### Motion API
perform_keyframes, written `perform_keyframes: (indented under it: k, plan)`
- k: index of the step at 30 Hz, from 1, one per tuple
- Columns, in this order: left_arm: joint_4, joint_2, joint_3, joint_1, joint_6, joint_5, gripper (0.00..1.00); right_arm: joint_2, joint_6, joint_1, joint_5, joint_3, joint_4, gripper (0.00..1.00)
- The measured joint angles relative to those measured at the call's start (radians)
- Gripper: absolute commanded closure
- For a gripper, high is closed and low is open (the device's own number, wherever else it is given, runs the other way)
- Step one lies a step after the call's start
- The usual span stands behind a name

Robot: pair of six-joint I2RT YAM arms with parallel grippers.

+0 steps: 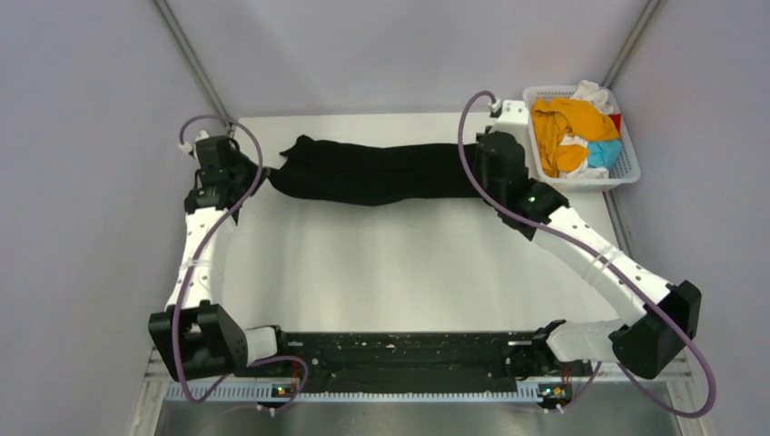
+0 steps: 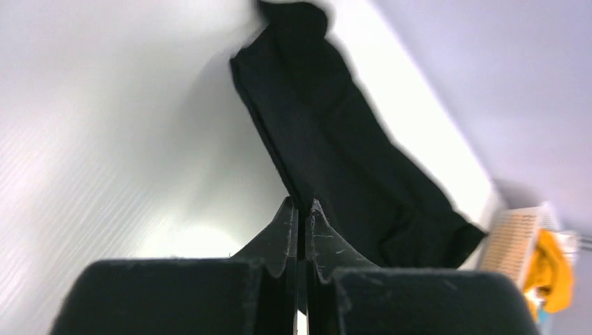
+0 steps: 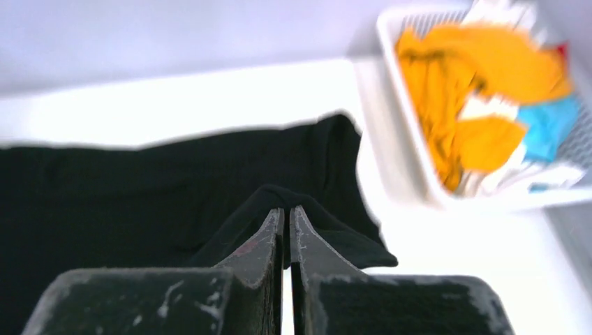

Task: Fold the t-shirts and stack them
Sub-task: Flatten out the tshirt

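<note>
**Two Pincers Clamped on One Shirt**

The white surface point(image 1: 409, 263) runs outward from the arm bases. Above its far part the black shirt point(image 1: 372, 170) hangs in a long, narrow band. The left pincer point(image 2: 299, 204) is closed on the band's left end. The right pincer point(image 3: 286, 209) is closed on a raised fold at its right end. Beyond, at the far right corner, the basket point(image 1: 590, 184) holds the orange shirt point(image 1: 567, 127), crumpled.

Step in hand, as judged: folding the black shirt. The next move calls for both arms to travel together, with the cloth taut and its edges aligned.
</note>
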Motion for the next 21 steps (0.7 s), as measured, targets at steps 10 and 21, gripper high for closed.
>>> perform_keyframes:
  k: [10,21]
  plan:
    - [0.028,-0.130,0.297,-0.001,-0.024,-0.026,1.00,-0.087,-0.321,0.000,0.013,0.323,0.144,1.00]
    - [0.036,-0.341,0.468,-0.001,0.007,-0.097,1.00,-0.133,-0.415,-0.003,-0.285,0.694,0.022,1.00]
